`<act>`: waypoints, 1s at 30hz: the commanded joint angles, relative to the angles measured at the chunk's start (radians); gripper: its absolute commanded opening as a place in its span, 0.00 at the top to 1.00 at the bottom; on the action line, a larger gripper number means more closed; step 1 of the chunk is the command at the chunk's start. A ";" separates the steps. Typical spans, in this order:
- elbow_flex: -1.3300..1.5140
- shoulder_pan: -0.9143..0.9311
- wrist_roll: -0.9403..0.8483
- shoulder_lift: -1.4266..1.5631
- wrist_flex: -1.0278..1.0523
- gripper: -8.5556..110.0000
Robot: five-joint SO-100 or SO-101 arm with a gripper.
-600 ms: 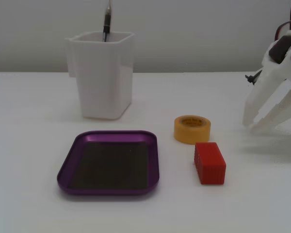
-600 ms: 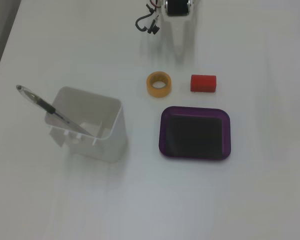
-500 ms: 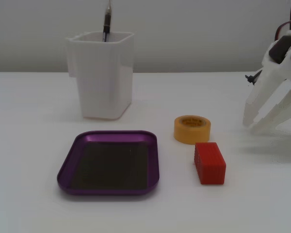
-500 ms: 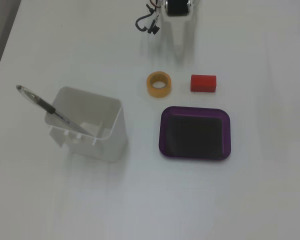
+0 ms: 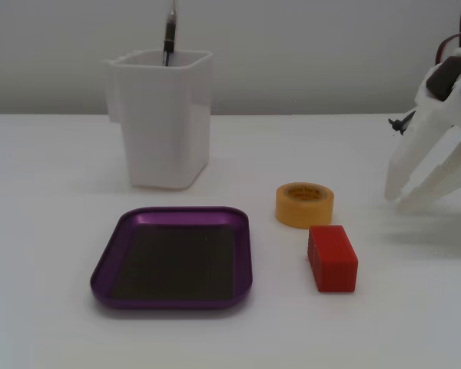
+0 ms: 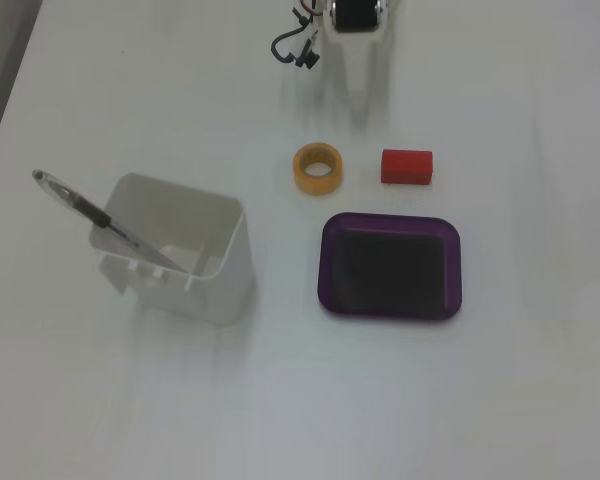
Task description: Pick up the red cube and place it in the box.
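The red cube [image 5: 333,258] lies on the white table, just right of the purple box [image 5: 247,254] and in front of a yellow tape roll. In another fixed view the cube [image 6: 407,166] sits just above the box [image 6: 326,270]. The box's dark bottom holds nothing. My white gripper [image 5: 396,200] hangs at the right edge, tips pointing down close to the table, well to the right of and behind the cube, touching nothing. Its fingers meet at the tips and hold nothing. From above the gripper [image 6: 357,95] is at the top, hard to make out against the table.
The yellow tape roll [image 5: 303,206] lies flat just behind the cube, a little to its left; it also shows from above [image 6: 302,170]. A tall white square cup [image 5: 165,123] with a pen [image 5: 170,34] stands behind the box.
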 commanded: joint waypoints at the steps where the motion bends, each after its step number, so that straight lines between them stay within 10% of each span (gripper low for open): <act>1: 0.005 -0.008 -0.009 0.100 -0.018 0.93; 14: -0.308 0.000 -0.009 0.009 -0.110 0.93; 30: -1.131 -0.262 0.118 -1.324 0.048 0.73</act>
